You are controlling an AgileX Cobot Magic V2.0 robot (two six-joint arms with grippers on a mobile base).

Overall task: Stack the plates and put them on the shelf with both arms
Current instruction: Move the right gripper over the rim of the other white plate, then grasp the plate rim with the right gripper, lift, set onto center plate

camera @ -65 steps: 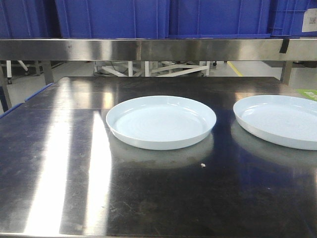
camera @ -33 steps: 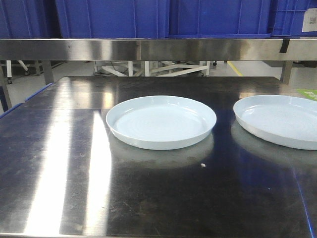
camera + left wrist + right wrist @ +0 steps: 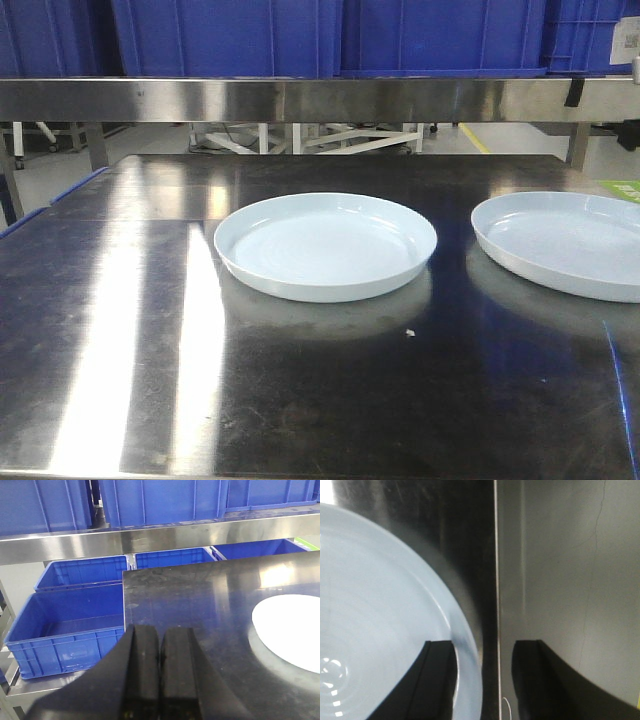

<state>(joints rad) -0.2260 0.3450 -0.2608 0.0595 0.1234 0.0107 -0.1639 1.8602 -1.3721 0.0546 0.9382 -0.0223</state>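
Left gripper, count one: in the left wrist view its two black fingers are pressing together at bottom centre with no gap and nothing between them, hanging above the near edge of the dark steel table. Right gripper, count one: in the right wrist view its two black fingers are standing apart at the bottom of the frame, and the rim of a plate is running through the gap; contact with the rim cannot be told. The table edge is running just beside that rim. Plates, count two, both pale bluish-white, round and shallow. They are lying flat and unstacked on the table in the front view. The first plate is sitting at mid-frame, and the second plate is sitting well apart at the right edge, partly cropped. White speck, count one, is lying near the first plate. Steel shelf rail, count one, is crossing the upper frame beyond the plates. Blue crates on the shelf are lining the top, cropped, so their count is uncertain. Open blue crates, count four, are standing beyond the table at left and centre of the left wrist view.
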